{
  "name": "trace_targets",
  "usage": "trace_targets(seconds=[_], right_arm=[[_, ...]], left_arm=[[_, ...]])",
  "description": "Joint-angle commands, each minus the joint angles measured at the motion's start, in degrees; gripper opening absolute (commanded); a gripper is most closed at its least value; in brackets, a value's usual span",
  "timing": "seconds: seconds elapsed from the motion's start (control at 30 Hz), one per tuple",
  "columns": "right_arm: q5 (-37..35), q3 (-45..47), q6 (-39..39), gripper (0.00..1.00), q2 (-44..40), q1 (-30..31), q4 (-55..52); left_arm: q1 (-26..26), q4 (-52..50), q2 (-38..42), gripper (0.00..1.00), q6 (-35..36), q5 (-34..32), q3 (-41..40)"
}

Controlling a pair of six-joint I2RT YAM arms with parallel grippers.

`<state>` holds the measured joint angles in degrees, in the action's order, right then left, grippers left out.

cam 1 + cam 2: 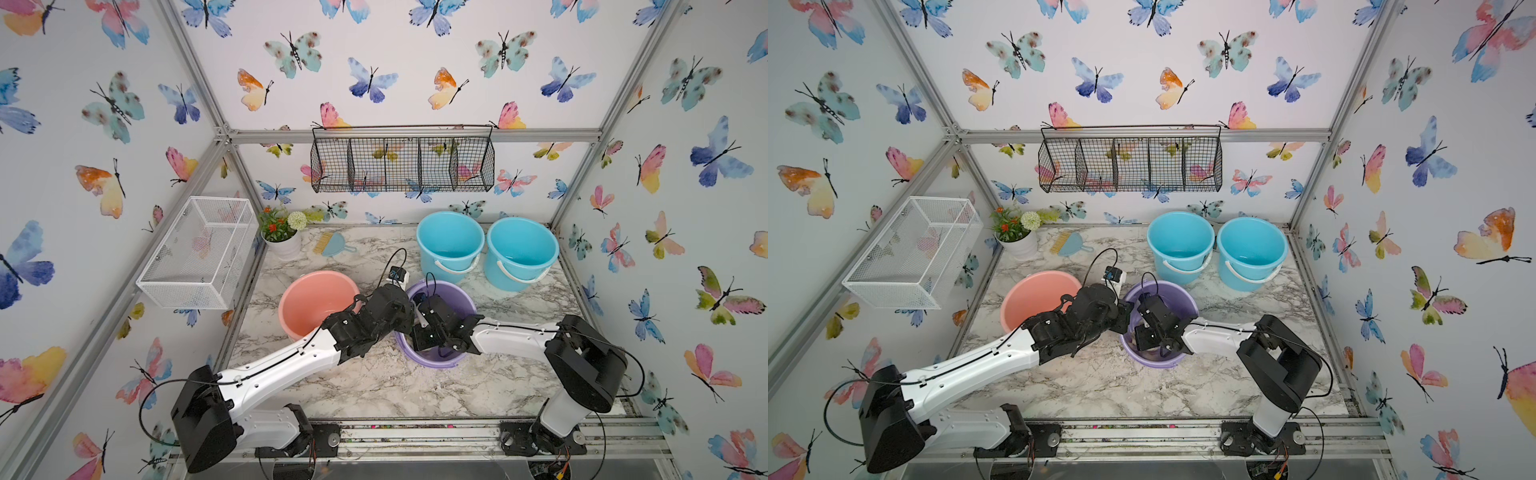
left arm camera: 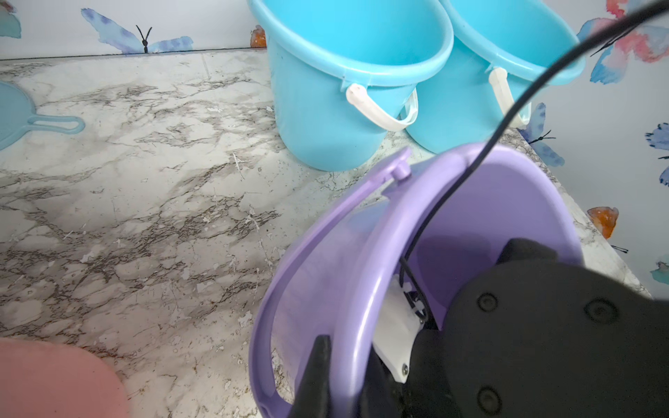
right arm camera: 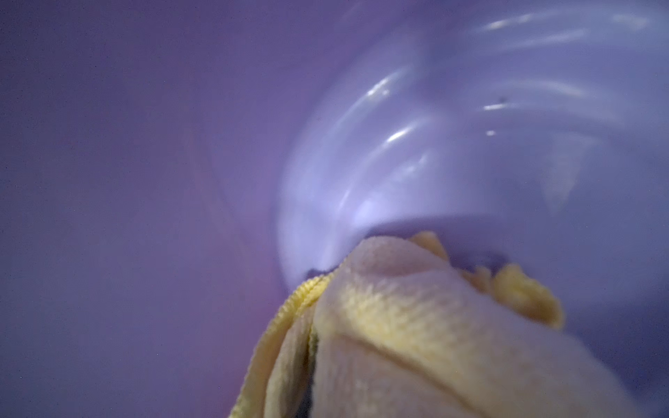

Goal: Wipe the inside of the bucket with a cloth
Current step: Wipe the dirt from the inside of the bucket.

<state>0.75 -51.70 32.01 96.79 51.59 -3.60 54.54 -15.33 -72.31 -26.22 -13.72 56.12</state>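
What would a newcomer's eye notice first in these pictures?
The butterfly walls surround everything. At the table's middle, both arms meet at the purple bucket, and a yellow cloth is deep inside it. Two blue buckets stand behind, to the right.

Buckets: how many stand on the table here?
4: blue bucket and second blue bucket side by side at the back; pink bucket left of centre; purple bucket mid-table. None looks hidden.

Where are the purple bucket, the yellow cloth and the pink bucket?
purple bucket (image 1: 455, 297): in a top view, far inner wall.
cloth (image 3: 398, 318): right wrist view, its fuzzy fold.
pink bucket (image 1: 316, 273): in a top view, far rim.
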Motion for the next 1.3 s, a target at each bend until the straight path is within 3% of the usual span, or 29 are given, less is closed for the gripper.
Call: trace_targets(seconds=[0.0,0.23,0.43,0.6,0.8,0.93,1.03,1.27], right_arm=[[-17.59,-3.04,-0.21,0.02,3.24,-0.87,-8.71],[-24.08,-7.89,-1.39,0.02,4.37,-0.71,-24.88],[-23.74,-9.98,-2.10,0.02,5.33,-0.71,-36.58],[-12.74,-8.94,-4.71,0.02,4.89,-0.77,-40.36],[9.15,-6.04,-5.94,0.02,-3.63,-0.88,-34.18],[14.84,-7.47,-4.29,0.02,-9.56,-1.03,-32.29],[14.55,-10.22,-3.46,0.02,-13.06,-1.22,-33.41],[4.66,-19.44,-3.44,0.02,-17.87,-1.75,-42.98]], left_arm=[[1.65,-0.49,-0.05,0.00,-2.79,8.27,0.26],[1.62,-0.57,-0.28,0.00,-2.70,8.10,0.35],[1.62,-0.48,-0.53,0.00,-2.72,8.09,0.26],[1.53,-1.21,-0.97,0.00,-2.87,7.75,0.92],[-0.40,-3.43,-2.14,0.00,-3.30,9.22,2.13],[-2.31,-4.74,-3.63,0.00,-3.73,12.25,2.82],[-3.11,-6.61,-5.37,0.00,-3.83,13.31,4.18],[-5.25,-9.62,-8.56,0.00,-4.02,14.35,6.54]])
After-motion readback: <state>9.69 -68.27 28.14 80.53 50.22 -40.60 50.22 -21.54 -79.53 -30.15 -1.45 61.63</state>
